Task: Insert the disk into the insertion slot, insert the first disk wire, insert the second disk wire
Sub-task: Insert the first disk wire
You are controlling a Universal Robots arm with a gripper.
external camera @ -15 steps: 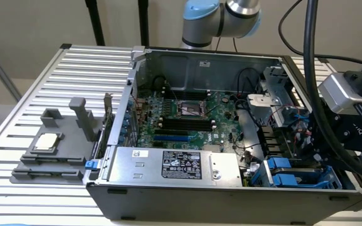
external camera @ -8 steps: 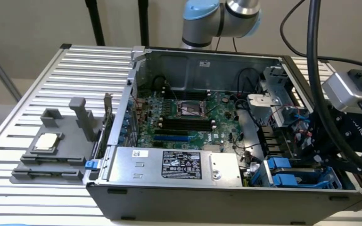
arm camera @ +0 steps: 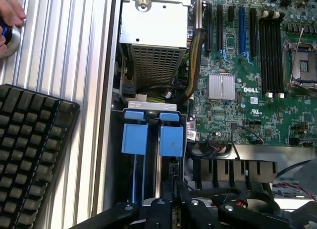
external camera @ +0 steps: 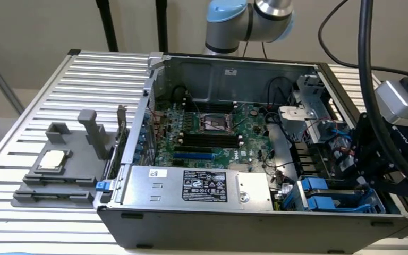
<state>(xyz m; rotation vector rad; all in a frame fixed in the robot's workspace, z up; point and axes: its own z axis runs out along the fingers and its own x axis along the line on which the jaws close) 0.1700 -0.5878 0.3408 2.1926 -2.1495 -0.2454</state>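
The insertion slot [arm camera: 148, 140] is a dark metal bay with two bright blue plastic tabs side by side, in the corner of the open computer case [external camera: 246, 223] at the exterior view's right [external camera: 324, 196]. Thin blue and grey edges run down from the tabs. I cannot tell the disk apart from these blue rails. My black gripper [arm camera: 173, 201] hangs directly over the bay, close to the blue tabs, and shows at the case's right wall [external camera: 377, 164]. Dark cables [arm camera: 208, 152] lie beside the bay.
A silver power-supply box [external camera: 197, 186] sits next to the bay, with the green motherboard [external camera: 218, 127] behind it. On the slatted table lie a black keyboard [arm camera: 29, 149] and a grey fixture [external camera: 62, 170]. A person's hand [arm camera: 10, 13] rests on the table.
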